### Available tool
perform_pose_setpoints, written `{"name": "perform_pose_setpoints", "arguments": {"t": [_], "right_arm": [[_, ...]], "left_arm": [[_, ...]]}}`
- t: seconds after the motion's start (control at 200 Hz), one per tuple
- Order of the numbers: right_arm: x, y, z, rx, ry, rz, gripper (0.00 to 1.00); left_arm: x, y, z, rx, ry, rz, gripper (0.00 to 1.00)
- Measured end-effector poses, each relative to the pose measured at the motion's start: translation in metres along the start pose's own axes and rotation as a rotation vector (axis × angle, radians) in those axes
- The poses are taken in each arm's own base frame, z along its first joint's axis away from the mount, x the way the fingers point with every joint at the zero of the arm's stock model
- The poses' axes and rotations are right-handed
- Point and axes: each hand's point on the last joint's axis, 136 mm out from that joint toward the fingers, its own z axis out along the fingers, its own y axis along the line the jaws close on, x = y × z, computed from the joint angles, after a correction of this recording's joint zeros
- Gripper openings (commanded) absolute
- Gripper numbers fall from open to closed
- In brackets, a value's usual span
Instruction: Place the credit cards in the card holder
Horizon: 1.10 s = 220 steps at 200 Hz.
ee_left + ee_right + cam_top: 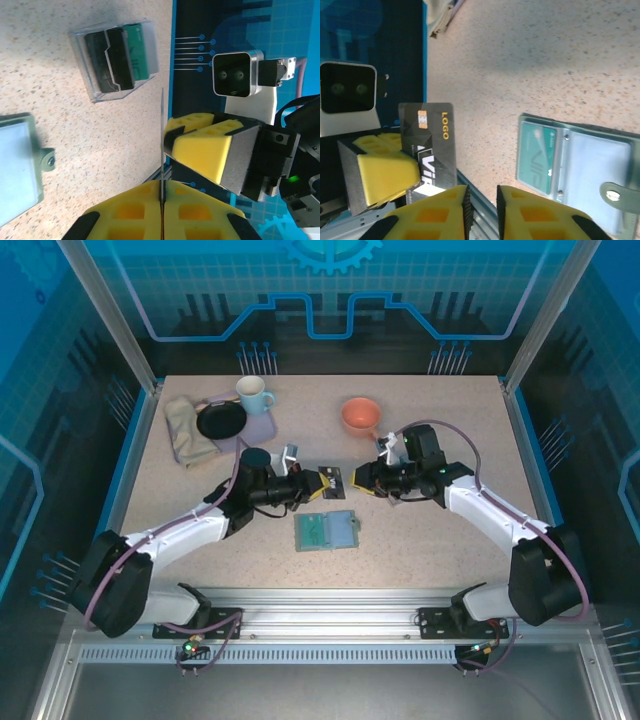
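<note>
Top view, left gripper (312, 485): pressed shut on a dark credit card (333, 482), which sticks out from its tips toward the other arm.
Top view, right gripper (360, 478): just beside the card's far end. From up here I cannot tell whether it touches.
Top view, card holder (340, 531): lies open on the table (450, 560), near both grippers on the side toward the arm bases, with a teal card (313, 531) in its left half.
Top view, back of the table: a mug (254, 394), a black plate (221, 421) and a cloth (185, 430) on the left, an orange bowl (360, 415) behind the right gripper.
Left wrist view, grip: the yellow fingers (125, 215) are closed together on the card, which is seen edge-on as a thin line rising between them.
Left wrist view, opposite gripper: its yellow finger sits just right of that edge.
Left wrist view, clear box (117, 60): on the table beyond, dark and green cards inside, well apart from the held card.
Left wrist view, holder: flat at the left edge, its tab pointing right.
Right wrist view, own fingers (440, 210): parted by a narrow gap, nothing between them.
Right wrist view, card: face-on with "LOGO" in gold, left of that gap, pinched low down by the left gripper.
Right wrist view, holder: open on the table to the right, the teal card in its left pocket.
</note>
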Motion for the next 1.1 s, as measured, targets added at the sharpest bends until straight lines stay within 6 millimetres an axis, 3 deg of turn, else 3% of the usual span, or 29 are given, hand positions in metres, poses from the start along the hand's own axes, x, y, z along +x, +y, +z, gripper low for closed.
{"name": "perform_pose_setpoints", "arguments": {"t": [0.055,0.14,0.405,0.565,0.675,0.855,1.1], "right_arm": [[0.005,-0.003,0.003,0.012,0.014,0.005,0.42],[0.011,-0.004,0.007,0.001,0.029,-0.005,0.46],[0.019,-0.001,0.024,-0.053,0.074,0.015,0.44],[0.016,0.009,0.031,-0.109,0.088,0.018,0.22],[0.015,0.013,0.031,-0.128,0.090,0.015,0.12],[0.012,0.018,0.027,-0.154,0.083,0.006,0.04],[0.011,0.020,0.024,-0.166,0.079,0.002,0.02]], "left_arm": [[0.003,0.008,-0.001,-0.015,0.004,-0.005,0.03],[0.007,0.019,-0.002,-0.035,0.013,-0.012,0.03],[0.011,0.011,-0.002,0.002,0.036,-0.002,0.03],[0.008,0.009,-0.001,0.017,0.034,-0.021,0.06],[0.007,0.010,0.000,0.018,0.033,-0.035,0.10],[0.006,0.011,-0.001,0.015,0.030,-0.041,0.22],[0.006,0.012,-0.001,0.015,0.029,-0.042,0.22]]}}
